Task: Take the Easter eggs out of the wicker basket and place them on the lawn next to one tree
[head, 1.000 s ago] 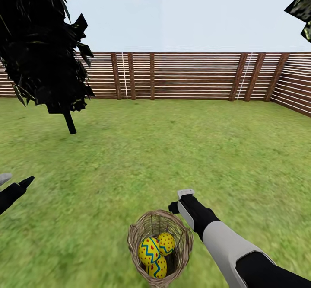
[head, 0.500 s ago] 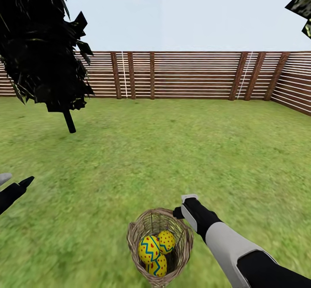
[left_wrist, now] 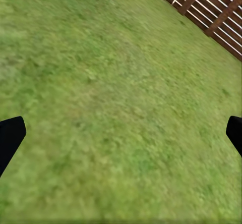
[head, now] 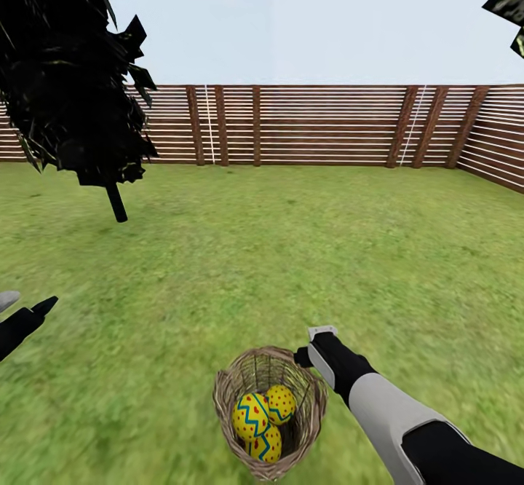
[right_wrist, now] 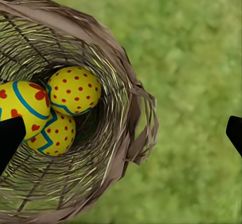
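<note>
The wicker basket [head: 231, 392] stands on the lawn [head: 291, 252] at the bottom centre of the head view. Three yellow Easter eggs [head: 252, 416] with blue zigzags and red dots lie inside it. The right wrist view looks into the basket [right_wrist: 121, 82] at the eggs [right_wrist: 74, 90]. My right gripper [head: 306, 360] hangs open just above the basket's right rim, holding nothing; its fingers straddle that rim [right_wrist: 121, 135]. My left gripper [head: 25, 303] is open and empty at the far left, over bare grass [left_wrist: 121, 133].
A black-trunked tree [head: 116, 204] with near-black foliage stands on the left, a few metres beyond the basket. A brown slat fence [head: 327, 128] closes the far side. A dark leaf cluster [head: 509, 4] pokes in at the top right. Open grass lies all round.
My right gripper has come down and nearer to the basket's right rim. The camera has tilted down slightly. The left arm, basket and eggs have not moved.
</note>
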Motion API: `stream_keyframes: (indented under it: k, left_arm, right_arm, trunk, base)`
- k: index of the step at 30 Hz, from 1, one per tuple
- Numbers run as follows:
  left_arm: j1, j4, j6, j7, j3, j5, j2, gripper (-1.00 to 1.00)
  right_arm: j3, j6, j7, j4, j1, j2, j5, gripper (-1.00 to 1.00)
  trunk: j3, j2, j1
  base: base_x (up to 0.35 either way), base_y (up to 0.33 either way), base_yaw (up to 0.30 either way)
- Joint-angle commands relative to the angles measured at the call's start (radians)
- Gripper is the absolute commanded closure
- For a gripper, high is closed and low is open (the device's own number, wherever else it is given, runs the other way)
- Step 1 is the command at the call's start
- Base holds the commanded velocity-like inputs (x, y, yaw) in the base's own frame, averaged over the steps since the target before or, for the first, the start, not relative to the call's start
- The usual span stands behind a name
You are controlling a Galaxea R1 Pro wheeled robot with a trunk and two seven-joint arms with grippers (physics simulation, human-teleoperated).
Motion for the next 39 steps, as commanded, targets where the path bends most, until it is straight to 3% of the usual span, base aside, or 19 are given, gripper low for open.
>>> stream_keyframes:
  k: [1, 12, 39]
  left_arm:
    - [-0.001, -0.002, 0.004, 0.008, 0.001, 0.011, 0.0, -1.0]
    - [-0.001, -0.002, 0.004, 0.01, 0.0, 0.011, 0.0, -1.0]
    - [-0.001, -0.003, 0.004, 0.009, 0.0, 0.011, 0.0, -1.0]
  right_arm:
    - [0.006, 0.004, -0.008, -0.003, -0.001, -0.001, -0.011, -1.0]
    - [-0.066, 0.003, -0.008, -0.007, -0.007, 0.0, -0.011, -1.0]
    - [-0.077, -0.05, -0.006, 0.003, -0.014, -0.002, -0.011, -1.0]
  trunk:
    - [-0.004, -0.008, 0.004]
    - [-0.039, -0.085, 0.046]
    - [-0.123, -0.274, 0.15]
  base:
    - [0.0, 0.0, 0.0]
    - [0.0, 0.0, 0.0]
    - [0.0, 0.0, 0.0]
